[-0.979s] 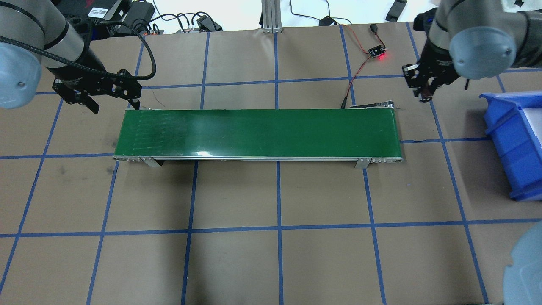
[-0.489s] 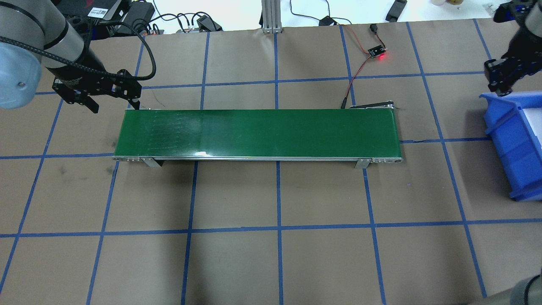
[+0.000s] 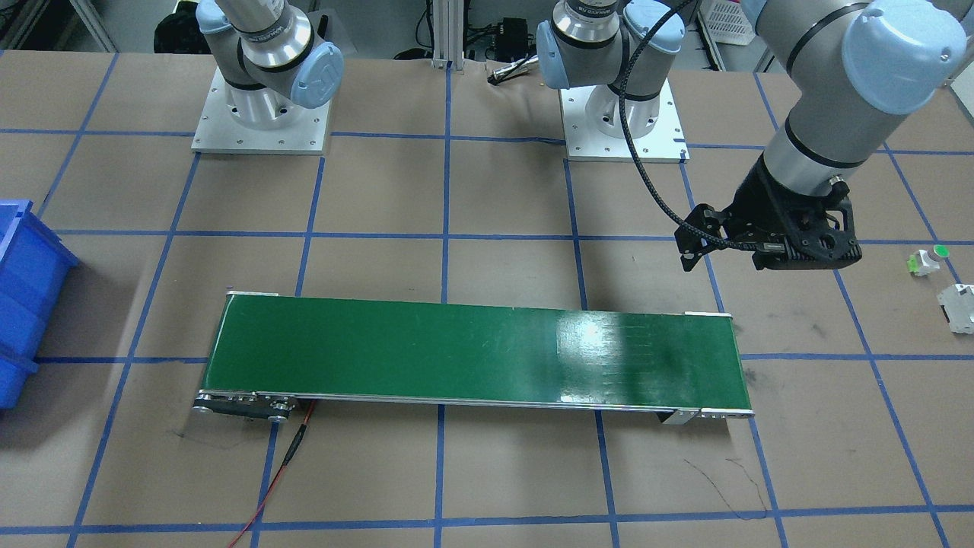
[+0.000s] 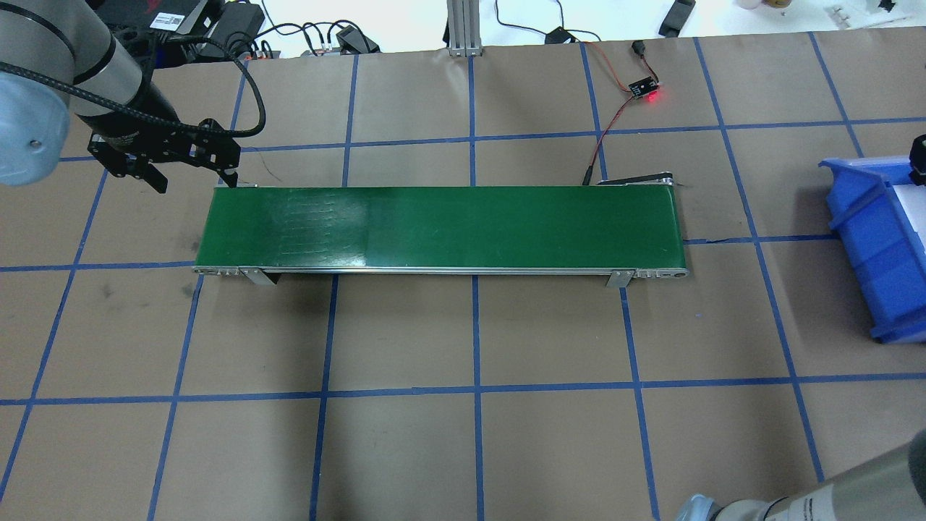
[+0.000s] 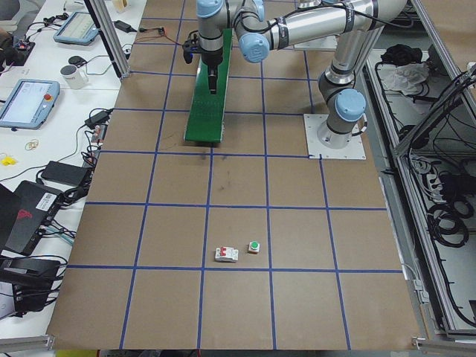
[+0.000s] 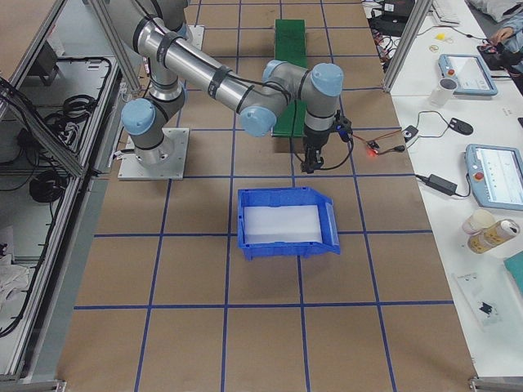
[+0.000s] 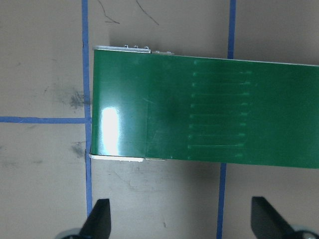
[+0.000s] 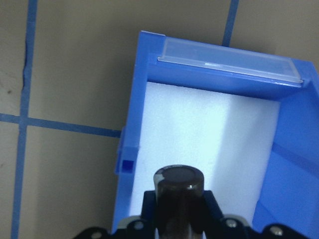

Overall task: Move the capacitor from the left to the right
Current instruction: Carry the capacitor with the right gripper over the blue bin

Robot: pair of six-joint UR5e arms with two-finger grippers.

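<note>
Capacitor (image 8: 178, 191) is clamped upright in the right pincer (image 8: 178, 203), whose fingers (image 8: 149, 205) close on either side of its dark, glossy sleeve. In the right wrist view it hangs at the near edge of the blue bin (image 8: 142, 99), with the bin's wall just to its side and the interior beyond it.

We judge this to be the delivery step: the part is off the conveyor belt (image 4: 441, 228) and has reached the right end of the tabletop (image 4: 470, 449), but it is not yet released. From the right side view the pincer looks level with the bin's rim rather than over its middle, so we think the next move calls for a short advance over the lining, a descent until the part is low inside the walls, and then parting the fingers. Dropped from high up, a stubby cylinder could well bounce or roll.

The bin holds a white foam liner (image 8: 199, 129), and we see nothing else lying in it.

The left pincer (image 7: 180, 219) hovers at the left end of the belt with its fingers spread wide and nothing between them. Far out on the left side of the tabletop lie a small white part with a green cap (image 3: 930, 259) and, near it, a blocky white-grey piece (image 3: 960, 307).
</note>
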